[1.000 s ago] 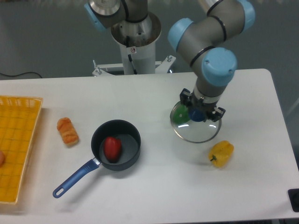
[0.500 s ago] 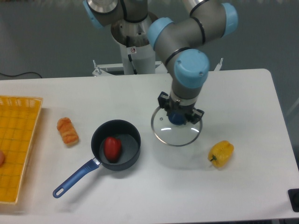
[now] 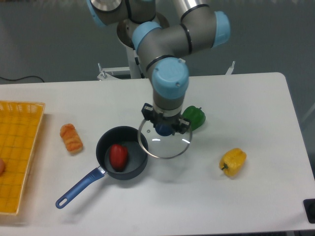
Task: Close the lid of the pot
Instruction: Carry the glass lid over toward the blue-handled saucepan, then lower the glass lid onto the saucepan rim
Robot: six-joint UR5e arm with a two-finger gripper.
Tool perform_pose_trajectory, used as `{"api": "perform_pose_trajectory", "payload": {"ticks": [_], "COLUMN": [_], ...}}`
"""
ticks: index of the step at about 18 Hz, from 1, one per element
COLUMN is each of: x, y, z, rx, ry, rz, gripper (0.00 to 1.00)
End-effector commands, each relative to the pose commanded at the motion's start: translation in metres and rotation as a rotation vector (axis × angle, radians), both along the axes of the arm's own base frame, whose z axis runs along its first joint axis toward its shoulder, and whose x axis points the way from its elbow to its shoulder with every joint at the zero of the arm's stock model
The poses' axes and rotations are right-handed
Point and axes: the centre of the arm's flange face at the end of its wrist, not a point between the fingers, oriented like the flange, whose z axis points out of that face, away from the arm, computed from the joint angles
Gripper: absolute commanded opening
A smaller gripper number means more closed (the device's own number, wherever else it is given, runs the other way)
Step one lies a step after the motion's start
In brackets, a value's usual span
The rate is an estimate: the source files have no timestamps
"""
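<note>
We are holding the lid (image 3: 165, 143) by its knob in the gripper (image 3: 165, 129), centre frame (pot (image 3: 122, 152) not yet covered).

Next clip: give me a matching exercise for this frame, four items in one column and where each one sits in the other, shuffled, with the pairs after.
Items:
1. lid
2. red pepper
3. green pepper
4. yellow pepper

Places:
A. on the table right of the gripper, partly behind it
B. inside the pot
C. held by its blue knob, its left edge over the pot's right rim
D. alone on the table nearer the right edge

Pairs: 1-C, 2-B, 3-A, 4-D
</note>
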Motion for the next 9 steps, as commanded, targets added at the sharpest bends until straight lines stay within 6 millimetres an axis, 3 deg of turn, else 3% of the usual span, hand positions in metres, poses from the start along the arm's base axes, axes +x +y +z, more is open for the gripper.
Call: {"api": "perform_pose_trajectory", "payload": {"ticks": [9], "x": [0.051], "y": [0.037], "z": [-0.008], "rx": [-0.003], "ry": [0.015], "rz": [0.033], "gripper": [0.56]}}
